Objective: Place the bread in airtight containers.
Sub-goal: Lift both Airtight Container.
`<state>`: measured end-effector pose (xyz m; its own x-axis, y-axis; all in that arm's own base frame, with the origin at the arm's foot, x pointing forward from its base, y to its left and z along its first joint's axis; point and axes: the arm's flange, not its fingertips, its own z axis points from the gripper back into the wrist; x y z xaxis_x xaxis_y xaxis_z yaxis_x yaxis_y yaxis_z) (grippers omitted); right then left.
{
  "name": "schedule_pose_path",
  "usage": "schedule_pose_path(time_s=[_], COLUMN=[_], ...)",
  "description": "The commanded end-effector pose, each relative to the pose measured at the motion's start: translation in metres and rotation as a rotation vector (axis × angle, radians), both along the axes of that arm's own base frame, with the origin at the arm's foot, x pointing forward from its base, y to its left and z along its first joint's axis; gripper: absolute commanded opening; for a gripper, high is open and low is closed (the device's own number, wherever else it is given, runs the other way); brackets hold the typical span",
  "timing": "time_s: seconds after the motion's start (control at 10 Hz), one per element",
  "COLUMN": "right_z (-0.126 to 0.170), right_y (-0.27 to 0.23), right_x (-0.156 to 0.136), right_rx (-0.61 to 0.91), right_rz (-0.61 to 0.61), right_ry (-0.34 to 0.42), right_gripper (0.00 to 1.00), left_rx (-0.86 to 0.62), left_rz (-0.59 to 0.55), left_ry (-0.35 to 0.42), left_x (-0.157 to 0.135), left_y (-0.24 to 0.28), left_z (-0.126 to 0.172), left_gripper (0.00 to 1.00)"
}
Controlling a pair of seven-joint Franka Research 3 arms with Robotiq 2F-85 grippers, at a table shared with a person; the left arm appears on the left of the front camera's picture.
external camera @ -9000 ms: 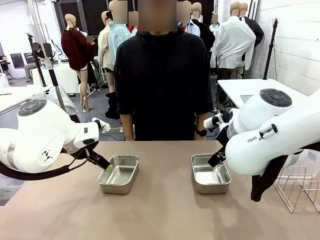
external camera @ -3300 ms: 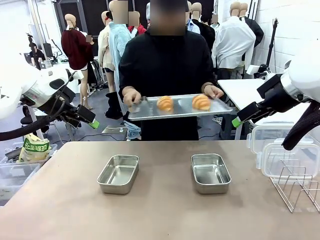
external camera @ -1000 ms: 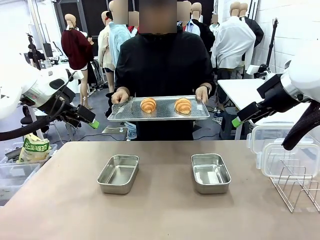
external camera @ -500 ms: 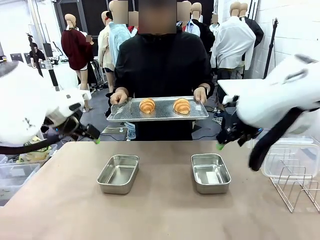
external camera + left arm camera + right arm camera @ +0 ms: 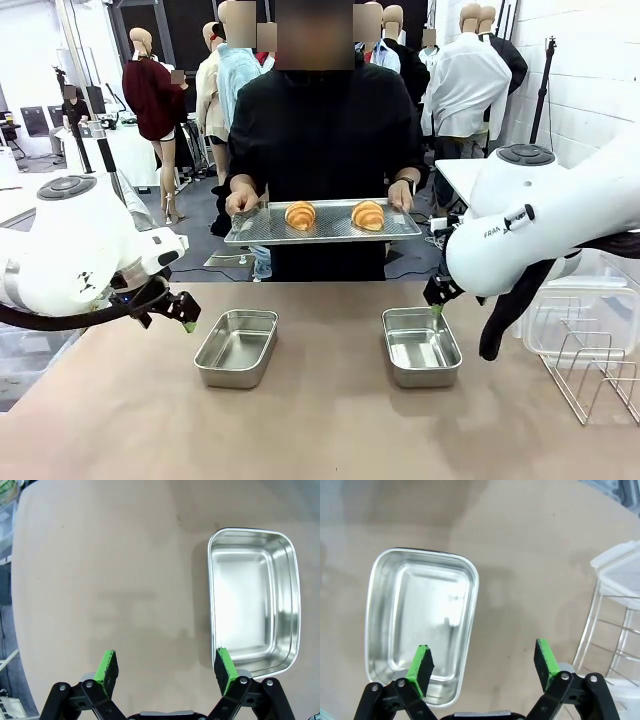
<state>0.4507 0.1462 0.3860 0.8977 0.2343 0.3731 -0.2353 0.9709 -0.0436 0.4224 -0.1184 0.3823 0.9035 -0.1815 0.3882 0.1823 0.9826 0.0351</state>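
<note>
The left jaws hang spread wide above the table (image 5: 320, 430), green pads (image 5: 107, 666) well apart. They are just left of the left pan (image 5: 238, 347), and in the wrist view one pad overlaps that pan's rim. This pan is a small rectangle of shiny steel with rounded corners, and its polished floor mirrors the light. The table around it is a matt, brownish sheet.

Beyond the far edge, a person's hands (image 5: 240, 203) hold a large flat metal tray (image 5: 250, 232) level in the air, above and behind both pans. On it lie the two croissants, ridged and golden-brown. The left croissant (image 5: 300, 214) and the right croissant (image 5: 367, 214) sit side by side and apart.

The right pan (image 5: 421, 345) matches the first and rests on the table well apart from it. The right jaws hover over its far right corner, also spread wide. In that wrist view one green pad (image 5: 421, 666) is above the pan and the other above the table.

Further right stand cloudy clear plastic lids (image 5: 585, 310) and a thin wire rack (image 5: 590, 375).
</note>
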Motion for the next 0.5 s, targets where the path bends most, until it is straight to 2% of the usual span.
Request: schedule_pose_path(time_s=[0.0,0.1,0.3,0.4], right_z=[-0.005,0.000,-0.004,0.004], right_y=[0.012,0.000,-0.001,0.004], right_x=[0.006,0.000,0.001,0.000], right_rx=[-0.009,0.000,-0.007,-0.013], right_rz=[-0.041,0.000,-0.015,-0.015], right_ry=[0.067,0.000,0.027,0.047], right_gripper=[1.00,1.00,1.00,1.00], left_rx=[-0.048,0.000,-0.012,0.025], left_rz=[0.015,0.000,0.002,-0.030], left_ry=[0.012,0.000,0.006,0.043], left_x=[0.007,0.000,0.003,0.015], left_y=[-0.006,0.000,-0.003,-0.016], left_z=[0.007,0.000,0.000,0.004], left_gripper=[1.00,1.00,1.00,1.00])
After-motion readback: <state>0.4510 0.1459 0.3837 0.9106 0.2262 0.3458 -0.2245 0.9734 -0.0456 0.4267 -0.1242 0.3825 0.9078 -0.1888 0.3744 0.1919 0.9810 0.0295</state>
